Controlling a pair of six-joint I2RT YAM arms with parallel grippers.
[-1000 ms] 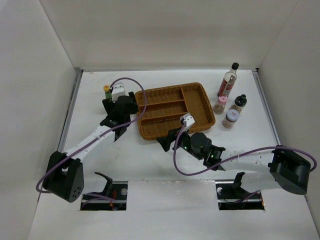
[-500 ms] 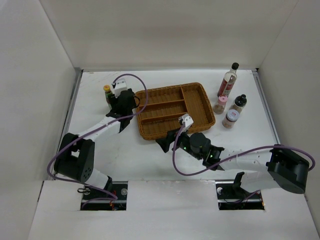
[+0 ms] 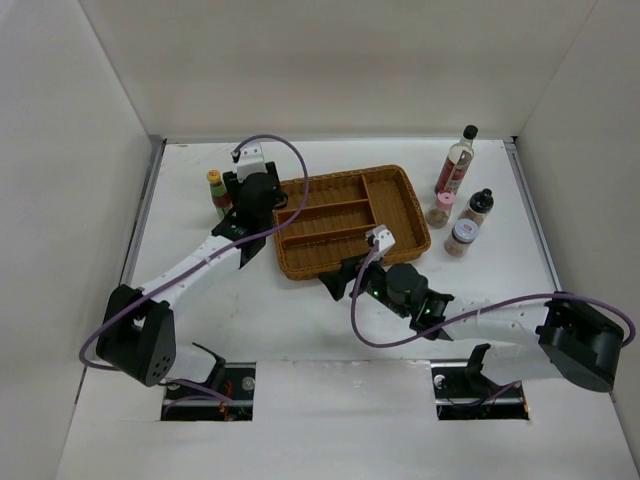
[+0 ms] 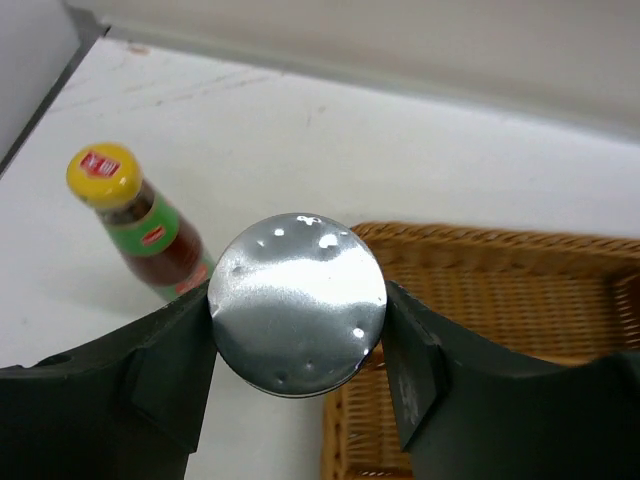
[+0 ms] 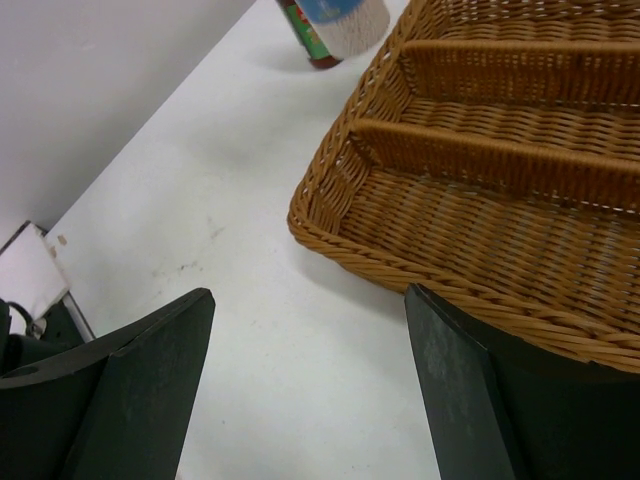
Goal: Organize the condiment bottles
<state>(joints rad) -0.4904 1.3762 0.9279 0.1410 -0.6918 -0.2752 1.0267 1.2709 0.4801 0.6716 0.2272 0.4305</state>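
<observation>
1. The left gripper (image 4: 297,330) is clamped on the round silvery lid (image 4: 297,290) of the blue-labelled jar (image 5: 336,18), with a dark finger (image 4: 165,375) pressed to each side of the lid.
2. The wrist camera looks straight at the lid, so the jar's long axis runs towards that lens and its body is hidden behind the lid.
3. The right wrist view shows only the jar's lower part, cut off at the top edge. The jar is held well clear of the table.
4. From above, the jar is wholly covered by the left wrist, which is just off the far left corner of the wicker tray (image 3: 410,190).
5. Just left of the jar stands the red sauce bottle (image 4: 140,225), upright with its yellow cap on top. Its foot is hidden behind the lid and the finger.
6. The right gripper (image 5: 310,295) has its jaws wide apart and holds nothing, above bare table by the tray's near left corner.
7. Well to the right of the tray, the tall clear bottle (image 3: 458,160) stands upright, farthest back.
8. Nearer stand the pink-lidded shaker (image 3: 440,210), the black-capped shaker (image 3: 477,207) and the red-labelled shaker (image 3: 460,238), all upright. Their labels are too small to read.
</observation>
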